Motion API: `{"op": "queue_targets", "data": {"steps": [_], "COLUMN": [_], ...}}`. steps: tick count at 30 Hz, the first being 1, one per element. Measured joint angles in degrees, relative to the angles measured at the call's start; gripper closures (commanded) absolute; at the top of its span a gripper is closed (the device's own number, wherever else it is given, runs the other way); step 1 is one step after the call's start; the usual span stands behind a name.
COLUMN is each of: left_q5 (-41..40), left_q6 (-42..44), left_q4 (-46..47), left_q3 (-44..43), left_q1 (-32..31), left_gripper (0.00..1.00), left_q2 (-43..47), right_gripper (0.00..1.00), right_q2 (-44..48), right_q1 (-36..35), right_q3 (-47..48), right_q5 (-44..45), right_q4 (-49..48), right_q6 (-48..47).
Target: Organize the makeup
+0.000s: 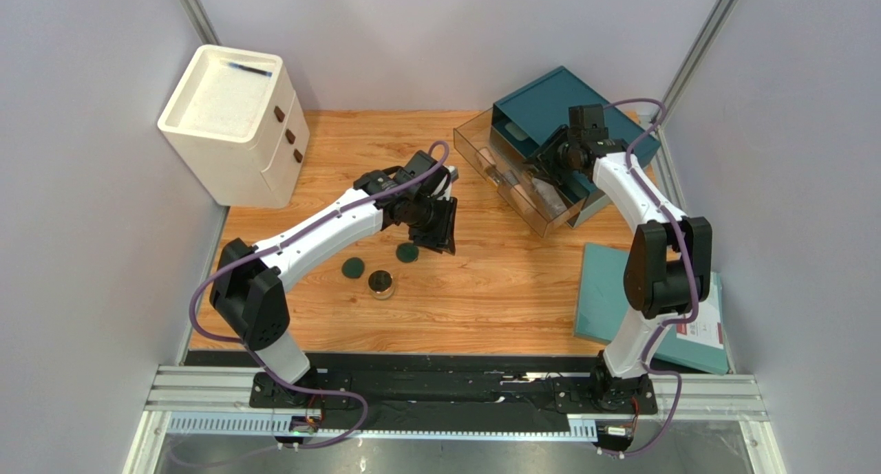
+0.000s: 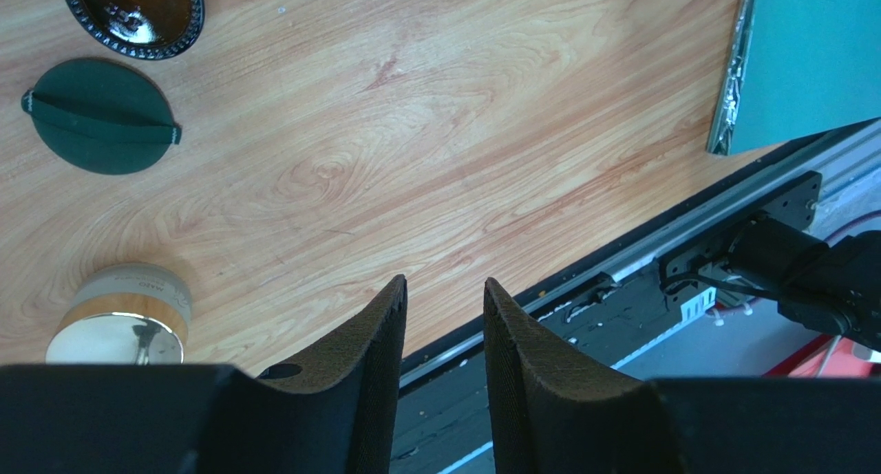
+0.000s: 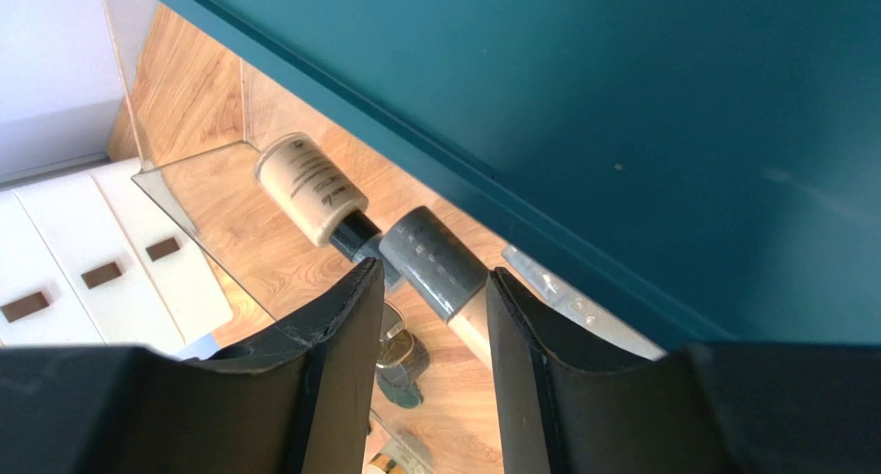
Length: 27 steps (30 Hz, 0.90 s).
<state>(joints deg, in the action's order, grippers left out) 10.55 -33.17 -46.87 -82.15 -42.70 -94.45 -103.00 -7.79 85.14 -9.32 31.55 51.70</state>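
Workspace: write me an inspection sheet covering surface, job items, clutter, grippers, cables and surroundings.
Surface: wooden tabletop, no spills seen.
Job's things: two dark green discs, a dark round jar and a cream jar with a mirrored lid sit loose on the wood. A beige bottle and a grey-capped peach tube lie in the open clear drawer of the teal drawer box.
Clutter: teal board at the right edge; white drawer cabinet back left, drawers shut.
Grippers: left gripper open, empty; right gripper open over the drawer, contact with the tube unclear.
Cables: purple cables loop along both arms.
Surroundings: grey walls; metal rail at the near edge.
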Motion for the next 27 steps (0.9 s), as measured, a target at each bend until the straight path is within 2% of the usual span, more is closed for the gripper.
{"op": "queue_targets", "data": {"steps": [5,7,8,9,10,11,12,13,20,27], "left_q5": [1.77,3.39,4.13,5.11,6.03,6.67,7.69,8.72,13.49,14.93], "left_q6": [-0.9,-1.62,-2.08,-2.64,-3.39,-4.17,-4.94,-5.75,-12.9,-21.2], "left_q4": [-0.07,0.68,0.9,1.42,2.19,2.67,3.56,4.5,9.99,13.4], "left_q3": [-4.07,-7.41,-8.76,-10.45,-11.65,-12.61,-13.49,-14.05,-14.99,-17.25], "left_q1": [0.52,0.92,1.22,1.64,2.05,2.43,2.97,3.5,7.48,9.86], "left_gripper": [0.63,0.72,0.77,0.9,0.97,1.0,1.0,1.0,1.0,1.0], "left_q2": [-2.21,-4.57,-5.66,-7.02,-8.22,-9.22,-10.36,-11.37,-17.03,-23.63], "right_gripper": [0.58,0.62,0.68,0.72,0.76,0.89,0.98,1.0,1.0,0.96], "right_q2": [1.95,3.23,3.89,4.85,5.68,6.36,7.06,7.56,6.51,-0.85], "right_q1": [0.5,0.81,0.96,1.27,1.7,2.14,2.89,3.78,10.67,16.9], "right_q3": [2.91,4.66,5.33,6.21,6.84,7.39,8.07,8.68,12.7,15.82], "right_q5": [2.32,3.43,3.91,4.74,5.51,6.32,7.26,8.24,17.31,19.23], "right_q4": [2.54,2.6,2.67,2.64,2.58,2.62,2.58,2.47,3.76,7.65], "right_q6": [-2.67,-4.37,-5.07,-5.84,-6.54,-7.19,-7.82,-8.37,-12.63,-13.6]}}
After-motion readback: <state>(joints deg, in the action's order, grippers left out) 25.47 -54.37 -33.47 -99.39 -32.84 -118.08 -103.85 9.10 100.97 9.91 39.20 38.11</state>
